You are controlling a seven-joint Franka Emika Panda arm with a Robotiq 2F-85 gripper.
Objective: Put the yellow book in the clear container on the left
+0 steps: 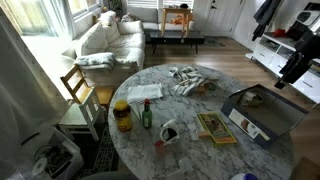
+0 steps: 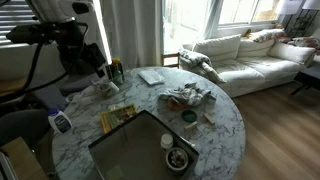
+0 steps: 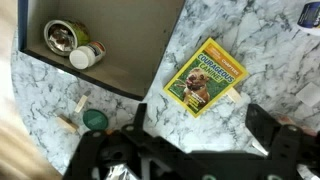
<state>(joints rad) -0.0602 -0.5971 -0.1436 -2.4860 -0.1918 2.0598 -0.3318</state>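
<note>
The yellow book lies flat on the marble table, cover up, beside the open grey box. It shows in both exterior views. The clear container is a shallow whitish tray on the far side of the table, also seen in an exterior view. My gripper is open and empty, hovering above the table just short of the book. In an exterior view it hangs high over the table's edge.
An amber jar with a yellow lid and a green bottle stand near the clear container. Crumpled cloth lies mid-table. The grey box holds a tin. A small green-capped item lies close by. A wooden chair stands beside the table.
</note>
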